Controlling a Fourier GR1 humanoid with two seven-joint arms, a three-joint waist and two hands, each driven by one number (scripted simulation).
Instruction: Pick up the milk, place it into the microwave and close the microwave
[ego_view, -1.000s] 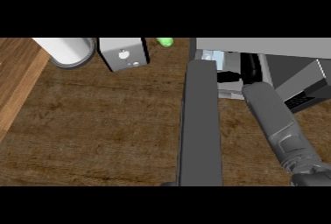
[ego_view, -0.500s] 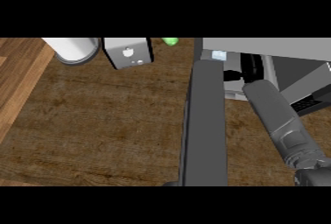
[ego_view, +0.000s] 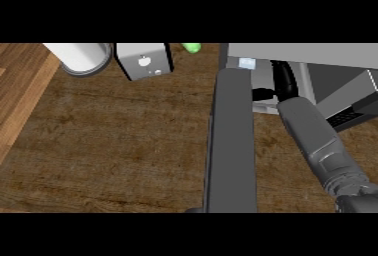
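The microwave (ego_view: 310, 50) stands at the top right with its door (ego_view: 232, 145) swung open; the door shows edge-on as a long grey bar running down the middle of the head view. Inside the cavity, near its left wall, stands the small white and blue milk carton (ego_view: 247, 63). My right hand (ego_view: 284, 82) reaches into the cavity just right of the milk, fingers stretched out and the thumb pointing left below the carton. I cannot see it touching the milk. My left hand is out of sight.
A grey toaster-like box (ego_view: 144, 60) and a white round container (ego_view: 81, 57) stand at the top left, with a green object (ego_view: 192, 47) behind them. The dark wooden counter (ego_view: 111, 150) spreads left of the door, and a lighter wood strip (ego_view: 18, 95) borders it.
My right hand's fingers now stretch a little less deep into the microwave. The milk and the open door have stayed where they were.
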